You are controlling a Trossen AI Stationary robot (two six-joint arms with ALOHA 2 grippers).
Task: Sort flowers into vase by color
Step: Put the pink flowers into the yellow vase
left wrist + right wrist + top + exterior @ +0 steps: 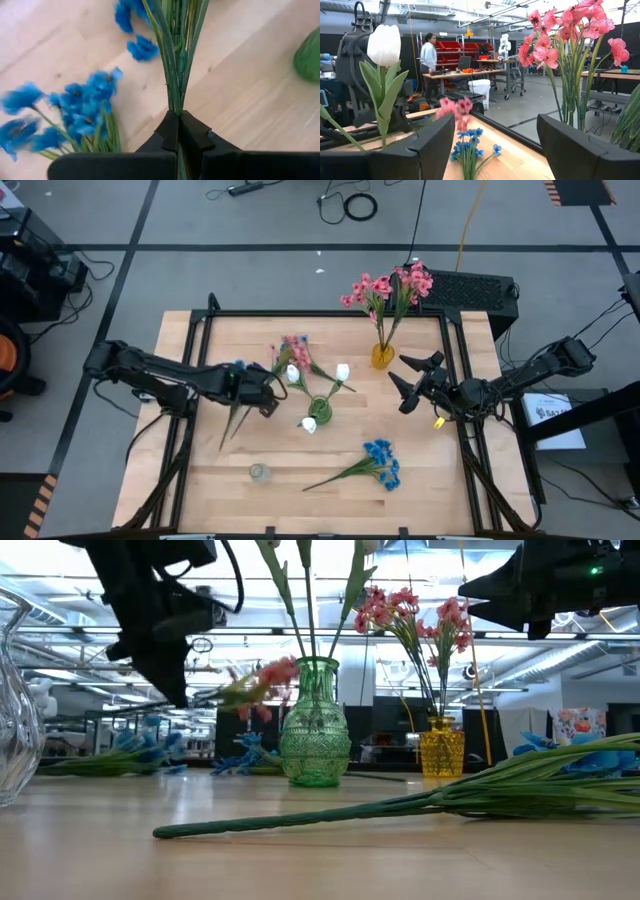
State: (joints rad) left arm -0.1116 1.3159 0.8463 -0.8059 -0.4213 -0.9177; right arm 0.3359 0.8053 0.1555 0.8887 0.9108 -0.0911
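My wooden table (200,490) has a black frame around it. My left gripper (268,392) is squeezed tight on the green stems of a pink flower spray (176,55), up off the table beside the green vase (319,411). That vase holds white tulips (343,371). A blue spray (294,352) lies just behind it. The yellow vase (382,356) at the back holds more pink flowers (388,286). Another blue spray (380,462) lies at the front of the table, near a clear glass vase (259,472). My right gripper (412,383) hangs near the yellow vase, fingers wide apart and holding nothing. A white sheet (551,411) by my right arm has writing too small to read.
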